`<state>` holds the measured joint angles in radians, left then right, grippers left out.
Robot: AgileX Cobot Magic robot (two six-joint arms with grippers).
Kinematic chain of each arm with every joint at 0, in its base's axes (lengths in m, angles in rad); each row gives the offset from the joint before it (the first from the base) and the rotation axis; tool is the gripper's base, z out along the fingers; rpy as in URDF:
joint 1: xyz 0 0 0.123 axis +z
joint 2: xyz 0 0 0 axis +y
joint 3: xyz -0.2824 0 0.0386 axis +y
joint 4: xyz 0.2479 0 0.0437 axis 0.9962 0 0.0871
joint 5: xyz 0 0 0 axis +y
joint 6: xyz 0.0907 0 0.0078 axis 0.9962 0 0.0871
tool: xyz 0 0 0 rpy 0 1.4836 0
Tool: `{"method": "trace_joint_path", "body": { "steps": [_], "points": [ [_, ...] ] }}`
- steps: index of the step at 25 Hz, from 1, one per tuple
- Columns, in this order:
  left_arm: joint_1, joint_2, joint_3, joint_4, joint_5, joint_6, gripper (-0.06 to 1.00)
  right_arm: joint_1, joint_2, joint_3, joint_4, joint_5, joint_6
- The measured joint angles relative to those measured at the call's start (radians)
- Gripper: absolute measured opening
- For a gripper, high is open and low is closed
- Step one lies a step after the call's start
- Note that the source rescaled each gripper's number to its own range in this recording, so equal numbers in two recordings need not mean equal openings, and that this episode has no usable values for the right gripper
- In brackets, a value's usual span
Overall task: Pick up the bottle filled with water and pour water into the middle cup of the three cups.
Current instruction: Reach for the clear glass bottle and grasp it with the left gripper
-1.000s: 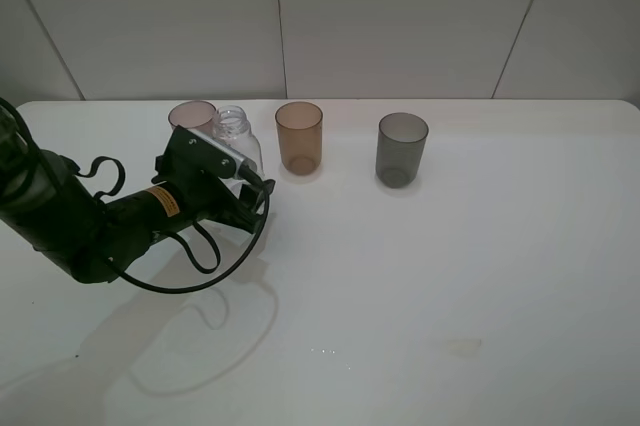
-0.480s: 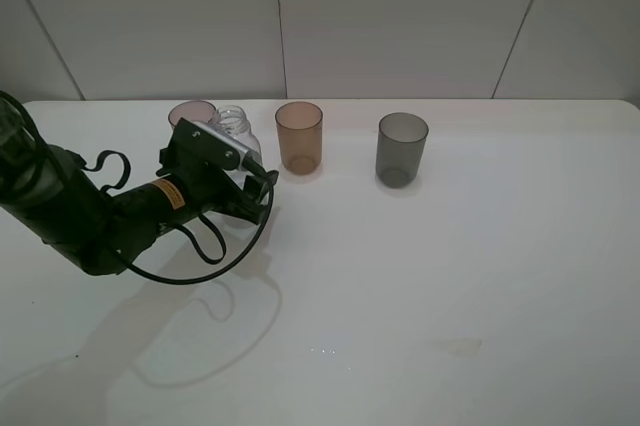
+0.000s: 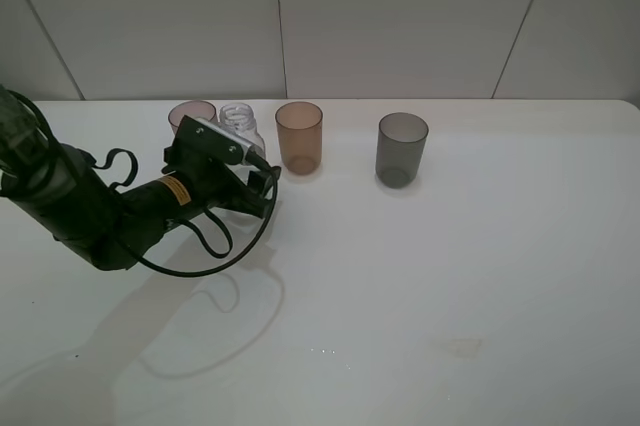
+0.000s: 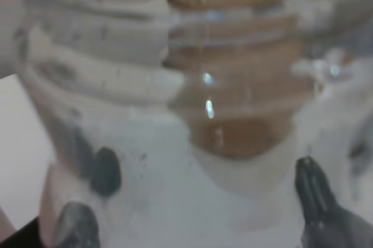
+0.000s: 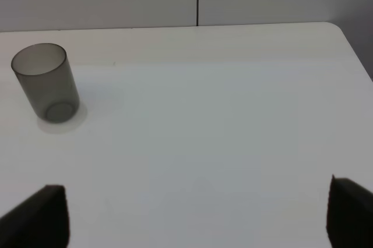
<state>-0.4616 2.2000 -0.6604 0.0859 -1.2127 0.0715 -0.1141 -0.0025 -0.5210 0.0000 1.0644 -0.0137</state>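
Here, clear ribbed plastic bottle (image 3: 238,126), left gripper (image 4: 195,210) spread wide around it, right gripper (image 5: 195,213) agape and empty

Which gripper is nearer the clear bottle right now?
Left. The left gripper straddles the bottle; the right gripper hangs over the table to the right of the smoky-grey cup, far off.

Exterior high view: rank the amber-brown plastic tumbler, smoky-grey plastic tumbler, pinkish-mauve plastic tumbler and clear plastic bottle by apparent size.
1. The amber-brown tumbler and smoky-grey tumbler look alike; no ranking between them.
2. The clear bottle and pinkish-mauve tumbler are mostly hidden behind the left gripper, so unsure.
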Motion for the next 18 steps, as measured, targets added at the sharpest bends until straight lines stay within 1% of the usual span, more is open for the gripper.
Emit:
{"method": "trace_joint_path", "body": {
  "steps": [1,2,3,4,5,18],
  "points": [
    [0.000,0.000,0.000,0.000,0.000,0.000,0.64,0.000,0.000,0.000,0.000,0.000,0.000],
    [0.000,0.000,0.000,0.000,0.000,0.000,0.55,0.000,0.000,0.000,0.000,0.000,0.000],
    [0.000,0.000,0.000,0.000,0.000,0.000,0.40,0.000,0.000,0.000,0.000,0.000,0.000],
    [0.000,0.000,0.000,0.000,0.000,0.000,0.15,0.000,0.000,0.000,0.000,0.000,0.000],
    [0.000,0.000,0.000,0.000,0.000,-0.001,0.00,0.000,0.000,0.000,0.000,0.000,0.000],
    [0.000,0.000,0.000,-0.001,0.001,-0.032,0.01,0.000,0.000,0.000,0.000,0.000,0.000]
  ]
}}
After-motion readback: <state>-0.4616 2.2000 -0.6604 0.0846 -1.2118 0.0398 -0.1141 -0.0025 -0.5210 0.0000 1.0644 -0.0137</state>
